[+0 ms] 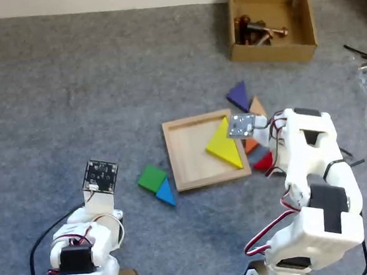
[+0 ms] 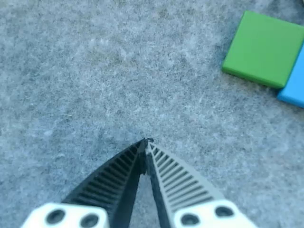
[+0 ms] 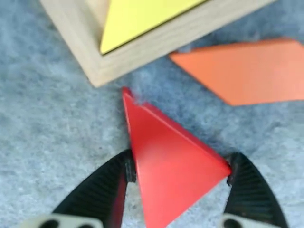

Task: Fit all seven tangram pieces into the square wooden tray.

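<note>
From above, the square wooden tray [image 1: 170, 155] sits near the middle of the desk, with the yellow triangle [image 1: 226, 147] lying inside it against its right wall. The green square [image 1: 151, 177] and the blue triangle [image 1: 165, 192] touch each other just off the tray's left side. The purple triangle [image 1: 238, 95] and the tan triangle [image 1: 257, 106] lie off its far right corner. The orange parallelogram [image 1: 251, 145] and the red triangle [image 1: 263, 162] lie along its right side, under my right arm [image 1: 312, 162]. My left arm [image 1: 83, 242] is near the desk's near edge, left of the pieces.

At my left wrist, my left jaws are closed tip to tip over bare grey felt, holding nothing. The green square [image 2: 263, 50] and blue triangle [image 2: 293, 90] are well apart from them.

At my right wrist, my right jaws are spread wide astride the red triangle [image 3: 171, 161], one tip against each side. It lies flat on the desk just beside the tray's corner [image 3: 142, 52]. I cannot tell if they squeeze it.
</note>
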### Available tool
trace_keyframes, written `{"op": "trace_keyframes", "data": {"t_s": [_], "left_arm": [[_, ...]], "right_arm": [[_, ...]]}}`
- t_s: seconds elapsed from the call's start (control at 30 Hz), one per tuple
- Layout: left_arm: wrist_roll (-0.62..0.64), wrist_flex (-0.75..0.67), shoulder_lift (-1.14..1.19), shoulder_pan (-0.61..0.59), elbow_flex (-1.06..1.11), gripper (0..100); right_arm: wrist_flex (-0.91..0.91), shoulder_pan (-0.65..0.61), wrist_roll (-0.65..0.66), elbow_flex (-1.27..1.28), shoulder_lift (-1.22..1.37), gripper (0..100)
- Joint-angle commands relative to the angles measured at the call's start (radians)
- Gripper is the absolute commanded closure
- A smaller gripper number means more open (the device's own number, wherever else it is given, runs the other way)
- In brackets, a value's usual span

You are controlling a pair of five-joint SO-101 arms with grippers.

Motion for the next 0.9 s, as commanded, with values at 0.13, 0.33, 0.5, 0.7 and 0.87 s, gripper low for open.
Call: {"op": "trace_keyframes", "data": {"t_s": [0.13,0.33,0.5,0.7,0.87], "left_arm": [[0.008,0.003,-0.005,0.024,0.021,99],[0.008,0.003,-0.005,0.024,0.021,99],[0.008,0.003,-0.005,0.024,0.021,99],[0.008,0.003,-0.005,0.024,0.021,99],[0.008,0.003,-0.005,0.024,0.021,99]], "right_arm": [[-0.042,-0.035,0.008,-0.03,-0.013,77.1],[-0.042,-0.035,0.012,-0.03,-0.013,87.9],[-0.039,-0.036,0.012,-0.03,-0.013,94.4],[-0.038,-0.036,-0.002,-0.03,-0.015,99.3],[-0.038,-0.035,-0.173,-0.035,-0.015,99.3]]}}
